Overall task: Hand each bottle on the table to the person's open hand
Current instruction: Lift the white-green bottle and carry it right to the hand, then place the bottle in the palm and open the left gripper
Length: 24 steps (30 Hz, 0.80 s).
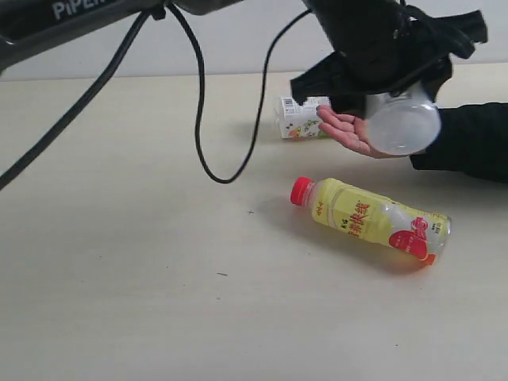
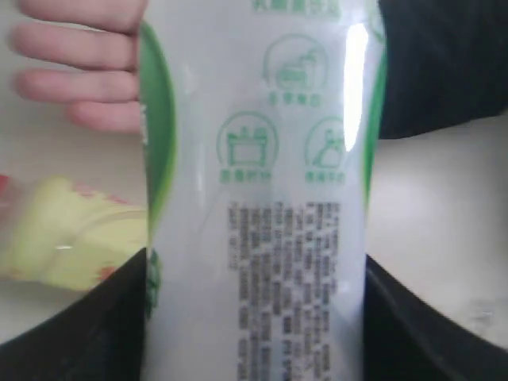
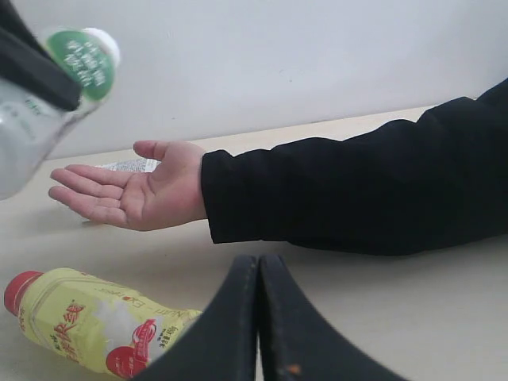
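Observation:
A clear bottle with a white-and-green label (image 1: 403,123) hangs just above the person's open hand (image 1: 349,131), and my left gripper (image 1: 373,79) is shut on it. In the left wrist view that bottle (image 2: 254,190) fills the space between the black fingers (image 2: 87,333), with the hand's fingers (image 2: 79,71) behind it. The right wrist view shows it (image 3: 48,87) up and to the left of the upturned palm (image 3: 135,194). The yellow red-cap juice bottle (image 1: 373,218) lies on the table (image 1: 119,278). A second white-and-green bottle (image 1: 300,117) lies behind the hand. My right gripper (image 3: 259,266) is shut and empty. The cola bottle is out of view.
The person's black sleeve (image 1: 468,139) rests along the table's right side. The left arm's black cable (image 1: 198,119) loops down in the air above the tabletop at centre back. A pale wall stands behind the table.

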Motion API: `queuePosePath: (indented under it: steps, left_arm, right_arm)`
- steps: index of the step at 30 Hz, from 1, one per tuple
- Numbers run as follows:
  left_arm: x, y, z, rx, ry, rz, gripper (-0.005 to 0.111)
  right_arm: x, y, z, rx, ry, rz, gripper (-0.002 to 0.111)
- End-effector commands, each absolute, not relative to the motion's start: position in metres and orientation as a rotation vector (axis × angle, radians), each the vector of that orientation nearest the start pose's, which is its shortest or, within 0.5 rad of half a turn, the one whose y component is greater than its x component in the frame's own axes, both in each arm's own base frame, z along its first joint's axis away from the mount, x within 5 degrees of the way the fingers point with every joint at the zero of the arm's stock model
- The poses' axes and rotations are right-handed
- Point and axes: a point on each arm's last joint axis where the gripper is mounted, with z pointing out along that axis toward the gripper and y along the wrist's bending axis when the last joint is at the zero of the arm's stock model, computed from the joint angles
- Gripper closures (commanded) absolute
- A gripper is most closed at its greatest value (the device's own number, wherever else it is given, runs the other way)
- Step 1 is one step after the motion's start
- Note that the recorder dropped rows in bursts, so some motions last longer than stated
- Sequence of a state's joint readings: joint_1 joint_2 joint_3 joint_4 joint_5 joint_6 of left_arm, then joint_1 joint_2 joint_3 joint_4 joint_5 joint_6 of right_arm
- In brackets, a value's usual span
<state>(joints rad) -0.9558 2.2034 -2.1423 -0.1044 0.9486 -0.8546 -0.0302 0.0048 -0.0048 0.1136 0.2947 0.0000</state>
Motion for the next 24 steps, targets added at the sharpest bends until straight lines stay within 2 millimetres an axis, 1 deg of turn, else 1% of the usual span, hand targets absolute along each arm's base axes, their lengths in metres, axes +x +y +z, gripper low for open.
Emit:
queuePosePath:
  steps: [1, 3, 5, 7, 10, 13, 21, 24]
  left_arm:
    - [0.291, -0.442, 0.266, -0.053, 2.63, -1.12, 0.107]
    - [0.298, -0.445, 0.258, -0.069, 2.582, -1.13, 0.107]
    - [0.305, -0.445, 0.251, -0.066, 2.546, -1.088, 0.107]
    - [0.312, -0.441, 0.245, -0.106, 2.523, -1.006, 0.107]
    - [0.321, -0.432, 0.24, -0.134, 2.487, -0.833, 0.107]
    - [0.325, -0.426, 0.236, -0.137, 2.485, -0.718, 0.107]
    - [0.334, -0.425, 0.213, -0.157, 2.503, -0.677, 0.107]
    - [0.338, -0.425, 0.205, -0.209, 2.51, -0.685, 0.107]
  right_arm:
    - [0.055, 0.001, 0.188, 0.099, 1.764, 0.073, 0.108]
    - [0.055, 0.001, 0.188, 0.099, 1.764, 0.073, 0.108]
    - [0.055, 0.001, 0.188, 0.099, 1.764, 0.073, 0.108]
    - [0.055, 0.001, 0.188, 0.099, 1.764, 0.073, 0.108]
    - [0.055, 0.001, 0.188, 0.099, 1.764, 0.073, 0.108]
    - [0.055, 0.001, 0.188, 0.099, 1.764, 0.073, 0.108]
    - [0.055, 0.001, 0.188, 0.099, 1.764, 0.073, 0.108]
    - [0.055, 0.001, 0.188, 0.099, 1.762, 0.073, 0.108]
